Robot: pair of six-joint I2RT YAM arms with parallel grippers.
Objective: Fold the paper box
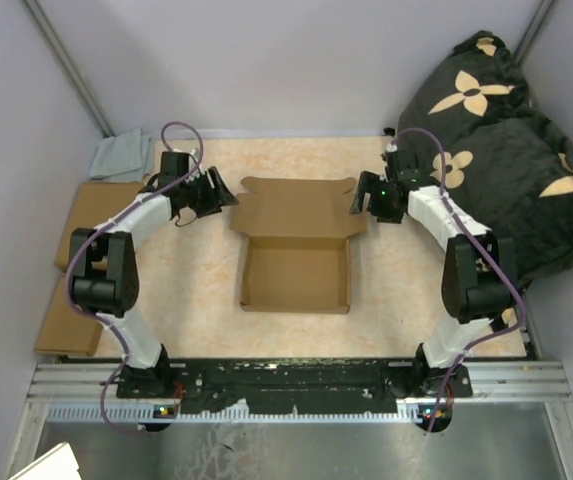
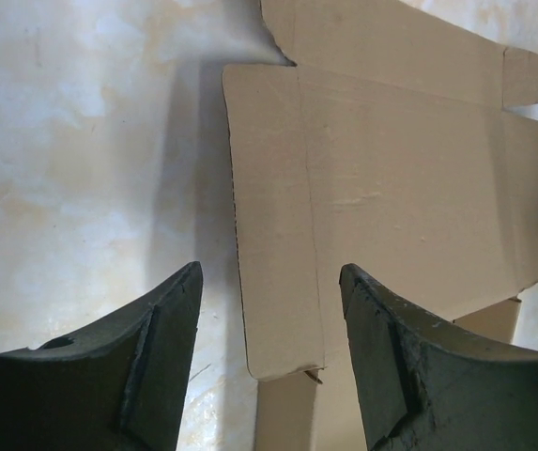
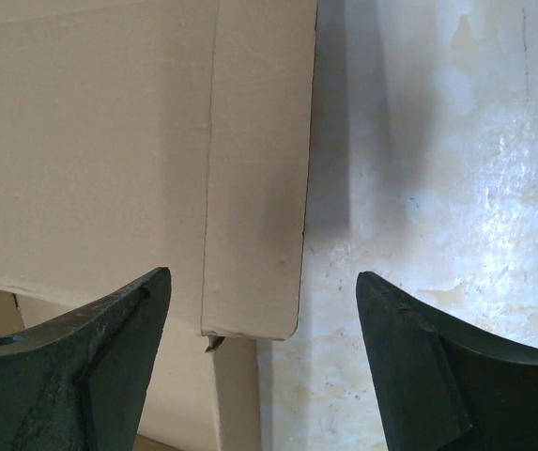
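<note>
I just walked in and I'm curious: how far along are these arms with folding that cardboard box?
Roughly halfway. Done: the paper box already has its near half standing up as a shallow tray. In hand: the open left hand and right hand sit at either end of the flat lid, gripping nothing. Left: fold the lid's flaps and close it.

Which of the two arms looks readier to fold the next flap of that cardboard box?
Probably the right, narrowly. Both grippers hang open at the flat lid of the paper box, but from above the right gripper overlaps its side flap, while the left gripper sits just off the opposite edge.
</note>
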